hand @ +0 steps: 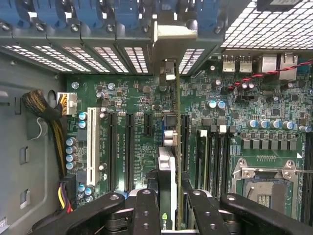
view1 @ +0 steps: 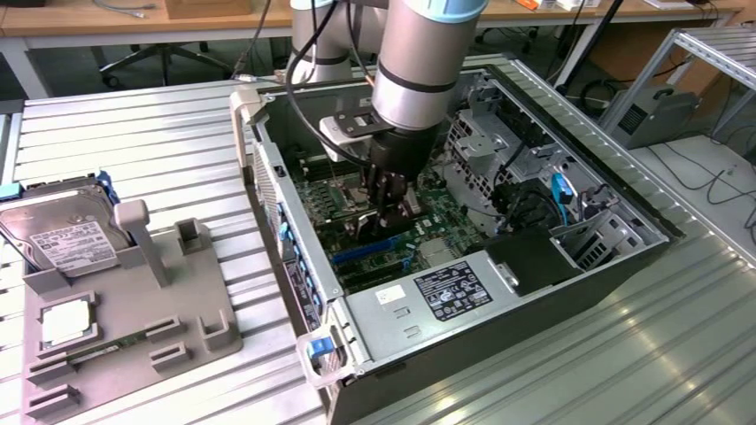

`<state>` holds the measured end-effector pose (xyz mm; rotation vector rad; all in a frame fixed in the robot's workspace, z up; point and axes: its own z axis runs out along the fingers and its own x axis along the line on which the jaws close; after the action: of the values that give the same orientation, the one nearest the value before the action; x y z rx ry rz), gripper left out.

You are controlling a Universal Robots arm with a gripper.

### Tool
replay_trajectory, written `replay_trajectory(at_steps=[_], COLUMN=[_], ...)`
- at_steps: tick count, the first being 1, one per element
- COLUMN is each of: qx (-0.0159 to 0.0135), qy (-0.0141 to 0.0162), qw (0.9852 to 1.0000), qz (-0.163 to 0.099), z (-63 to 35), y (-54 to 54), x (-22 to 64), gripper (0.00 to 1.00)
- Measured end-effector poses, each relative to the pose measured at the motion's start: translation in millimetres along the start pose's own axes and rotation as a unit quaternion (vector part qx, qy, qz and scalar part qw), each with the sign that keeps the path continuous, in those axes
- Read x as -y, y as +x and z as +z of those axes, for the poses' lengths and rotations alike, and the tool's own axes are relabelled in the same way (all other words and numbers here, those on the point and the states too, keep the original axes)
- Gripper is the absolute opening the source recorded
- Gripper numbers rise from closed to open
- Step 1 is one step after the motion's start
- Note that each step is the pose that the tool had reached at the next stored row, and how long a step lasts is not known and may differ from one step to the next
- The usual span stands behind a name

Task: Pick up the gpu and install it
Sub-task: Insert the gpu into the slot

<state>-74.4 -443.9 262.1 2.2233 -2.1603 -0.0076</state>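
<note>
Gpu [hand: 167, 166] sits pinched edge-on between the fingers [hand: 146, 213], inside the computer case [view1: 269, 190], motherboard [hand: 132, 93] just beyond them. Pickup looks done; full seating I cannot tell.

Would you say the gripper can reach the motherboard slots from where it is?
Probably yes: the case is open, the gripper holds the gpu right above the motherboard, and nothing lies across the slots there.

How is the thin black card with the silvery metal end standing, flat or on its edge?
On its edge: the thin black gpu card shows as a narrow strip in the gripper, over the green motherboard.
</note>
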Motion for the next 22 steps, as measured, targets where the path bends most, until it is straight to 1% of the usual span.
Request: replay_trajectory(at_steps=[4,7,13,22], qx=[0.0002,0.0003,0.0004,0.0005], qy=[-0.001,-0.0012,-0.0015,-0.0022], qw=[1.0,1.0,1.0,1.0], qz=[0.001,0.001,0.001,0.001], z=[1.5,2.0,6.2,7.1], y=[0.0,-0.1,-0.3,-1.2], x=[-0.3,-1.5,-1.5,-2.2], gripper=[0.27,0.27,0.27,0.27])
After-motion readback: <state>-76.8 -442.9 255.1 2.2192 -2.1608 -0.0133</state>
